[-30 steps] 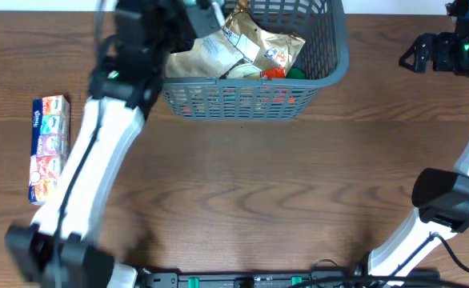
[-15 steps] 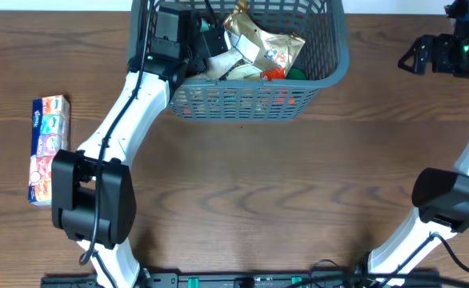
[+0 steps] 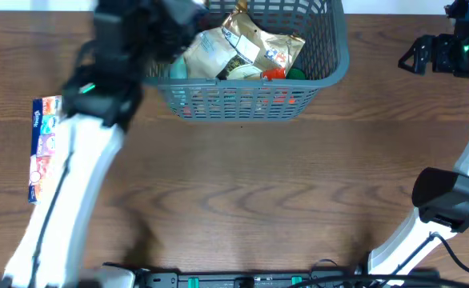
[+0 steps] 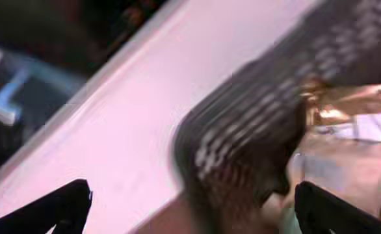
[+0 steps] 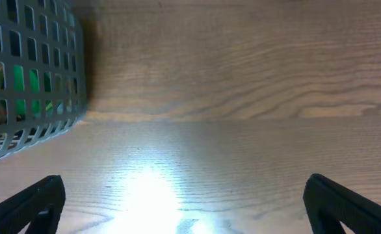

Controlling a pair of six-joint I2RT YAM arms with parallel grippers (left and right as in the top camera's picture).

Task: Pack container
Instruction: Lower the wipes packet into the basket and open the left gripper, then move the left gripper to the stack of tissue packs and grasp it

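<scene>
Shows left gripper [image 4: 200, 209], blurred, upper left of overhead view by the container [image 3: 250, 100] rim, fingers spread wide; finds right gripper [image 5: 185, 203] upper right, fingers equally apart over the table [image 5: 242, 65].

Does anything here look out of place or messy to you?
One thing: a colourful tissue pack lies alone on the table, left of the container where the snack packets are heaped. Nothing looks spilled or broken.

Your overhead view is evenly lit and sharp, except for the left arm [image 3: 98, 88], which smears into motion blur. Your left wrist view is blurred throughout, but the container's mesh wall and packets inside can be made out. Your right wrist view is crisp, with white glare on the table [image 5: 242, 78] near the bottom edge.
</scene>
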